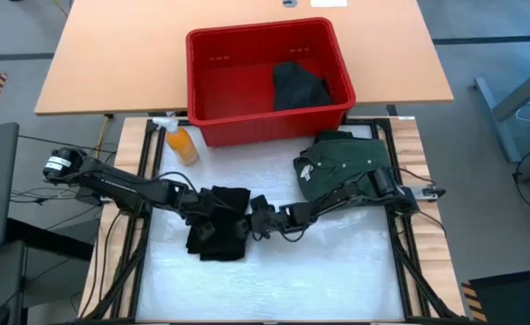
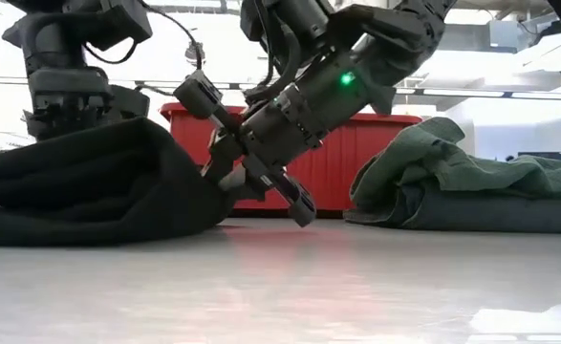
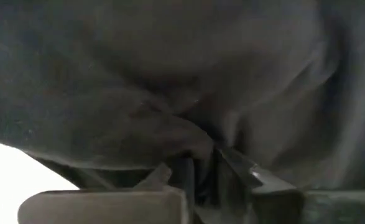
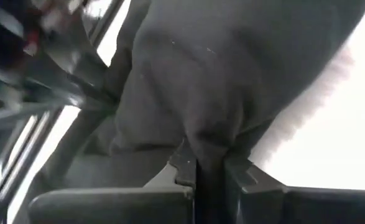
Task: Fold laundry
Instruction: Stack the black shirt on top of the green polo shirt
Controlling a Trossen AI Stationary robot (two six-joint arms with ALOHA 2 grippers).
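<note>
High view: the folded black cloth garment (image 1: pixel 218 232) is pinched by both the left end effector (image 1: pixel 203 210) and the right end effector (image 1: pixel 257 219) for folding and moving, and release by the left end effector is judged next.

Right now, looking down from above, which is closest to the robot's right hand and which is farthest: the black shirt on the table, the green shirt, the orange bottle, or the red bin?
From the right hand:
1. Black shirt, pinched in the hand, mid-table.
2. Green shirt, on the right.
3. Orange bottle, on the left, about as far as the green shirt; hard to rank.
4. Red bin, at the back.
</note>
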